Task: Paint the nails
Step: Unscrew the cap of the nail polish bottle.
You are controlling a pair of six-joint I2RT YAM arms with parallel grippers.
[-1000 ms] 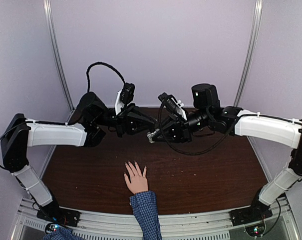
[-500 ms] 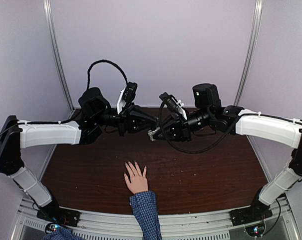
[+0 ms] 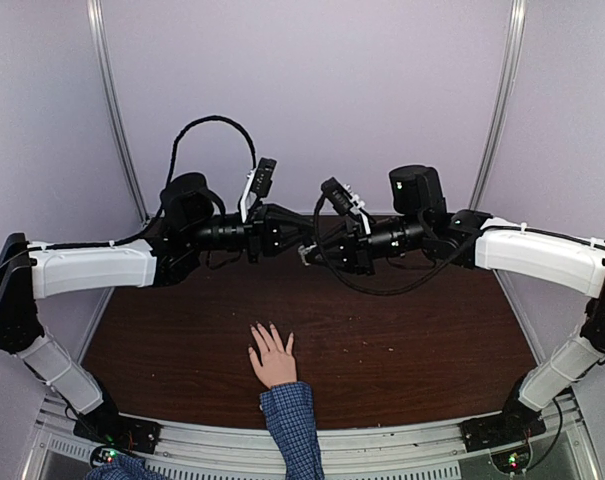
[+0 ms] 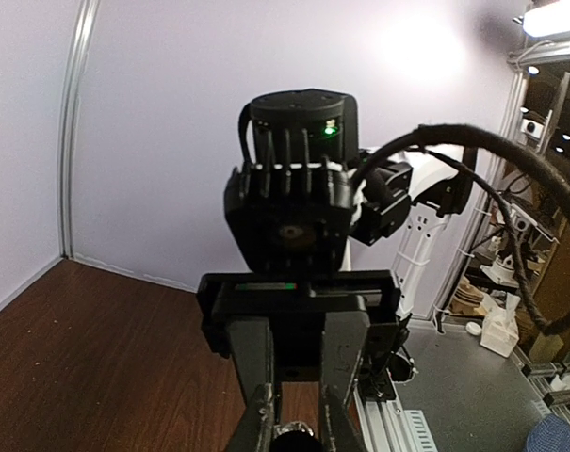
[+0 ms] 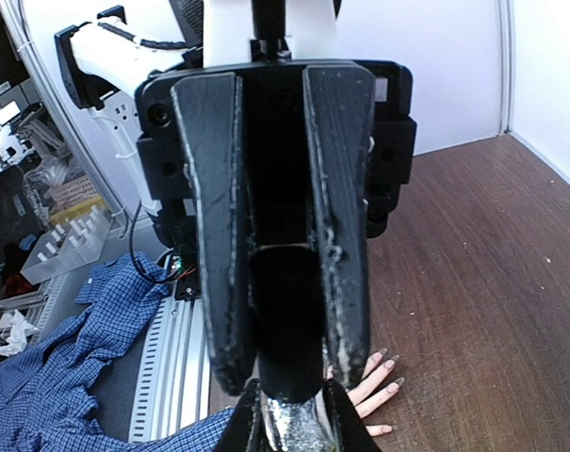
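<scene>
A light-skinned hand (image 3: 274, 365) with a blue checked cuff (image 3: 290, 405) lies flat on the dark wood table (image 3: 412, 340), fingers spread. Its nails (image 3: 265, 330) point toward the arms; in the right wrist view the nails (image 5: 394, 381) look greyish. Both grippers meet in the air above the table's far half. My left gripper is shut on the bottle's black cap (image 5: 286, 320). Below the cap, my right gripper is shut on the glittery polish bottle (image 5: 299, 428). The left wrist view shows the bottle's top (image 4: 294, 439) between the left gripper (image 4: 294, 433) jaws.
Lilac walls with metal posts (image 3: 117, 130) close in the table on three sides. An aluminium rail (image 3: 382, 445) runs along the near edge. Cables (image 3: 207, 130) loop above the left wrist. The person's checked shirt (image 5: 68, 358) hangs beside the table.
Both grippers, still joined at the bottle, have shifted toward the back wall. The left arm has straightened. The hand has not moved.
</scene>
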